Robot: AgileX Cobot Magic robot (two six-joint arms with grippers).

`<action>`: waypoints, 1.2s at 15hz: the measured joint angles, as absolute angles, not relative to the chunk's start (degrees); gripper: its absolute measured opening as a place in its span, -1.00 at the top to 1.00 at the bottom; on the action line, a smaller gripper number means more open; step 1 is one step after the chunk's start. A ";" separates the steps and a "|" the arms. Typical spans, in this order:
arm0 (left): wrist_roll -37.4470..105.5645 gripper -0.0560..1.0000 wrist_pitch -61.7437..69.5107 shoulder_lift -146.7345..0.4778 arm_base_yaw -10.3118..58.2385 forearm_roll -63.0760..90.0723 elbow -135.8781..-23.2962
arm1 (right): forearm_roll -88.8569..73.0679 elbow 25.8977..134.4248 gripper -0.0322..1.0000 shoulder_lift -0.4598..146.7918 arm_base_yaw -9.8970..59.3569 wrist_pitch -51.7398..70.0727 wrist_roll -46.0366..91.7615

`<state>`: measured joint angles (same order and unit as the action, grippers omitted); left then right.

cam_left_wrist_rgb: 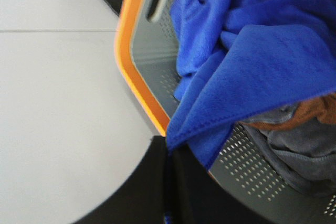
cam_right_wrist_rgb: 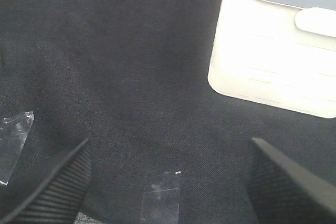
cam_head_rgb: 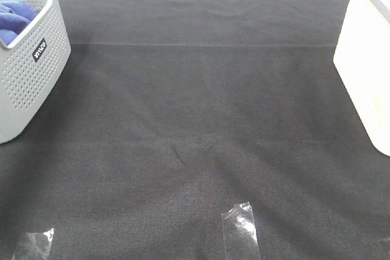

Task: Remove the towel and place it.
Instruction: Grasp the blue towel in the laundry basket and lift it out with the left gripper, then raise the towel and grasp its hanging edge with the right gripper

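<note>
Towel: the towel [cam_head_rgb: 15,19] is bunched inside the grey basket [cam_head_rgb: 33,71], upper left of the high view. In your left wrist view one stitched corner of it hangs out over the orange rim [cam_left_wrist_rgb: 131,72].
Left gripper: your left gripper [cam_left_wrist_rgb: 169,153] is clenched, fingers pressed together right at that hanging corner. A sliver of blue shows in the seam between them, so it reads as pinching the towel.
Right gripper: your right gripper [cam_right_wrist_rgb: 169,141] is released, jaws spread wide over the black tablecloth [cam_head_rgb: 195,120].
Basket contents: a brown cloth [cam_left_wrist_rgb: 315,111] and a grey cloth [cam_left_wrist_rgb: 299,150] lie against the towel.
White bin: the white bin [cam_head_rgb: 365,77] is at the right edge of the high view, well apart from the basket.
Tape: two clear tape strips [cam_head_rgb: 241,229] lie along the bottom edge of the high view.
</note>
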<state>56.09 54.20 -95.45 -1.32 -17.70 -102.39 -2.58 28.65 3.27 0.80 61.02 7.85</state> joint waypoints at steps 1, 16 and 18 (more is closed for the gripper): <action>56.04 0.89 54.20 -94.60 -0.74 -17.82 -102.39 | -2.58 28.65 -0.53 3.27 0.80 61.02 7.85; 54.43 0.89 43.83 -77.18 31.05 -23.43 -102.44 | -32.83 29.91 -0.53 21.94 0.80 45.44 36.73; 54.43 0.89 43.83 -77.18 36.15 -23.49 -102.44 | -48.41 29.91 -0.53 30.65 0.80 43.77 54.66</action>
